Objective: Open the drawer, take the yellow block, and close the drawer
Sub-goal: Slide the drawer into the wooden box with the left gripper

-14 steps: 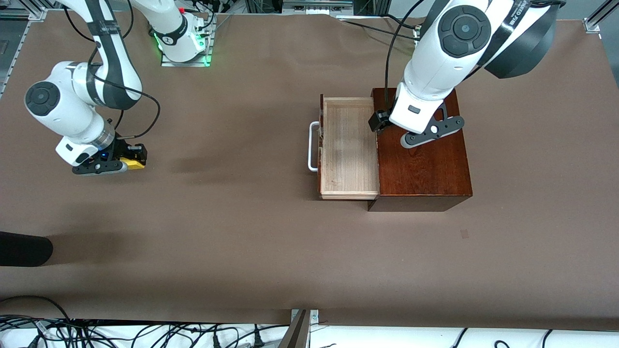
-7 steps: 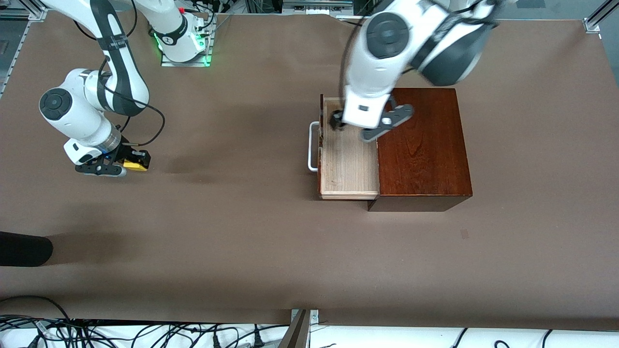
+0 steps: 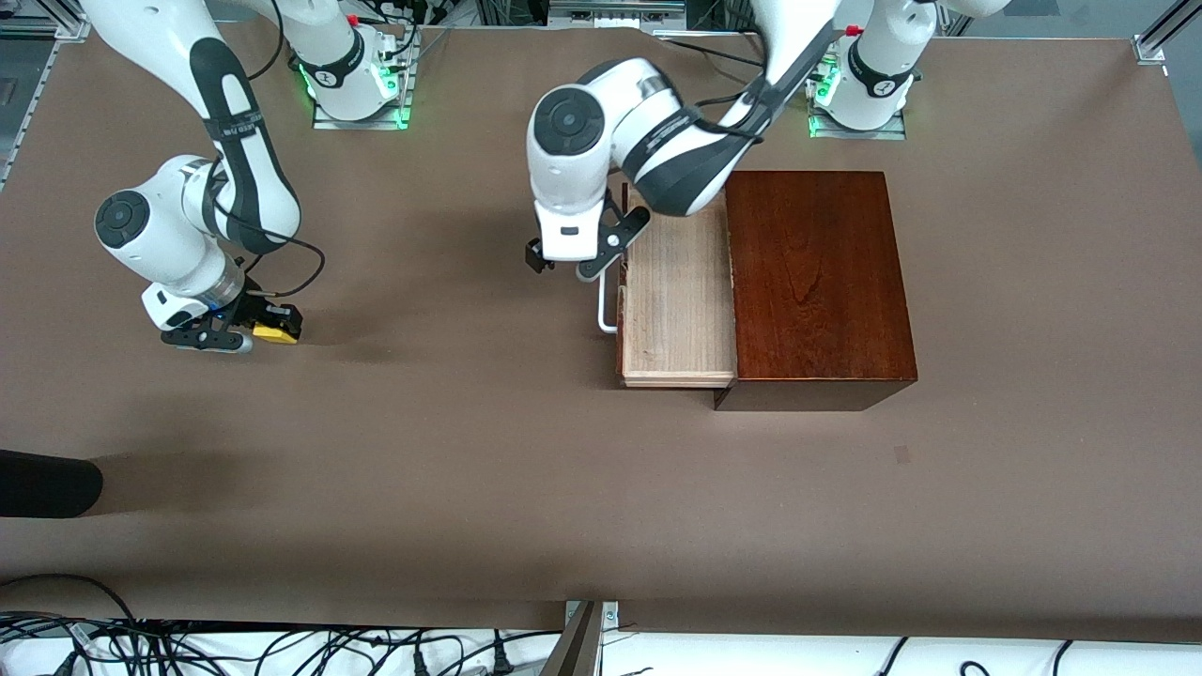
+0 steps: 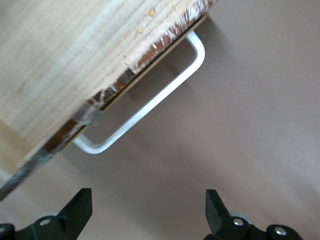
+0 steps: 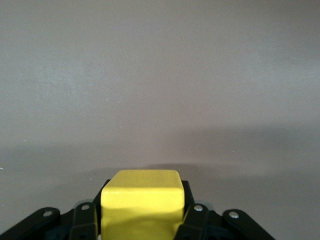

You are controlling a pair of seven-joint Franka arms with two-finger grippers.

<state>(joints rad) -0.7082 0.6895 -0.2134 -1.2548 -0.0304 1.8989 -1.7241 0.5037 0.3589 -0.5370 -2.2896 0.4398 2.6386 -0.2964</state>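
Note:
The drawer (image 3: 678, 310) of pale wood stands pulled out of the dark-brown wooden box (image 3: 817, 282), and its tray holds nothing that shows. Its white bar handle (image 3: 607, 314) points toward the right arm's end of the table; it also shows in the left wrist view (image 4: 150, 102). My left gripper (image 3: 563, 268) is open and empty, over the table just beside the handle. My right gripper (image 3: 268, 330) is shut on the yellow block (image 3: 273, 332), low over the table near the right arm's end. The yellow block (image 5: 141, 202) sits between the right fingers (image 5: 84, 220).
A dark object (image 3: 47, 483) lies at the table's edge at the right arm's end, nearer the camera. Cables (image 3: 188, 648) hang along the edge nearest the camera. The arms' bases (image 3: 357, 84) stand along the edge farthest from the camera.
My left arm has swung from over the wooden box, across the open drawer, to beside the handle. My right gripper has moved the yellow block slightly nearer the camera.

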